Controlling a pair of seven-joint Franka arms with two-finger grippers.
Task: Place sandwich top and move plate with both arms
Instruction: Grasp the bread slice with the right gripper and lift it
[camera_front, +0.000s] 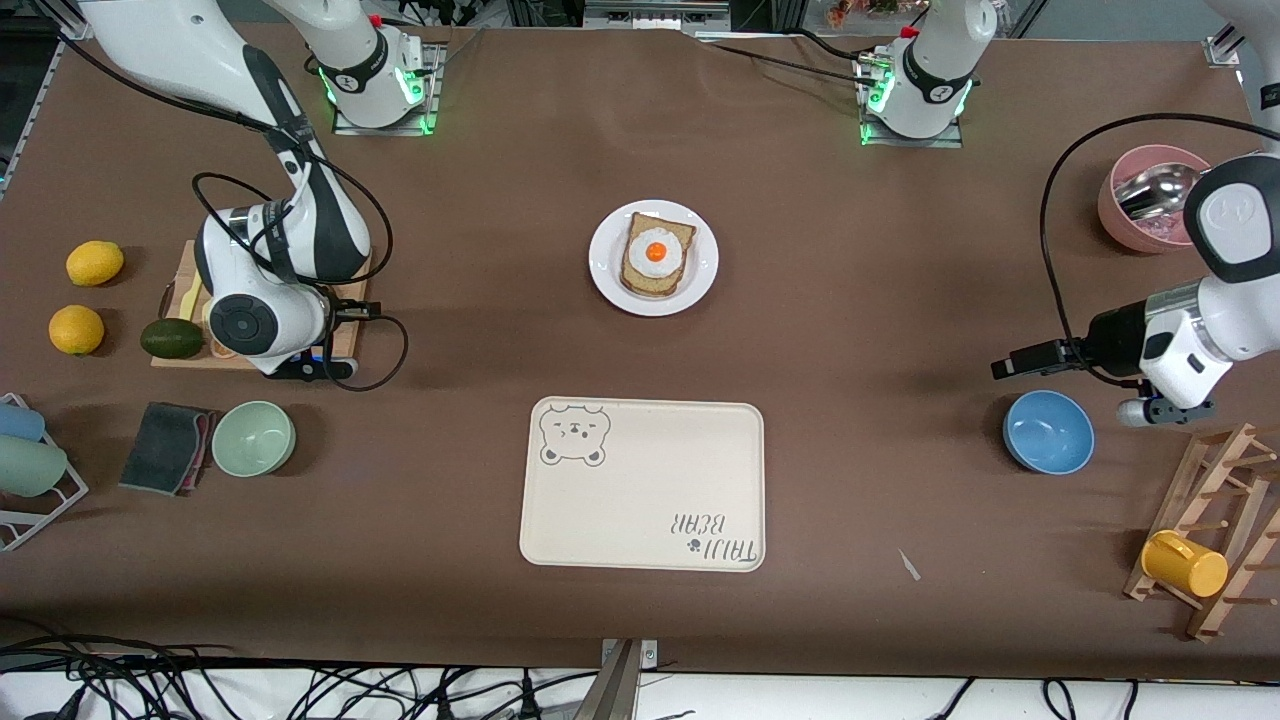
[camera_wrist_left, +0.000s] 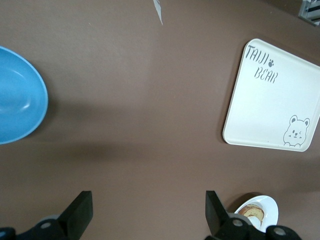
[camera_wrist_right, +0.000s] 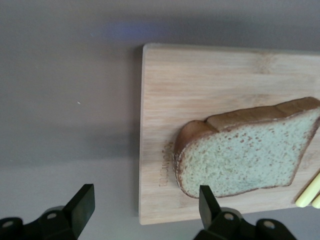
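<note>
The sandwich top (camera_wrist_right: 240, 150), a plain speckled slice with a darker crust, lies flat on a wooden cutting board (camera_wrist_right: 200, 85) toward the right arm's end of the table. My right gripper (camera_wrist_right: 145, 205) hangs open over the board's edge, one finger (camera_wrist_right: 207, 205) just above the slice's rounded end. In the front view the right arm hides the slice. The white plate (camera_front: 605, 270) sits mid-table and carries a bread slice with a fried egg (camera_front: 655, 252). My left gripper (camera_front: 1005, 365) is open and empty over bare table beside the blue bowl (camera_front: 1048, 432).
A cream bear-printed tray (camera_front: 645, 485) lies nearer the front camera than the plate. Two lemons (camera_front: 95, 262), an avocado (camera_front: 172, 338), a green bowl (camera_front: 253, 438) and a dark cloth (camera_front: 165, 447) surround the board. A pink bowl (camera_front: 1150, 195) and a rack with a yellow mug (camera_front: 1185, 563) stand at the left arm's end.
</note>
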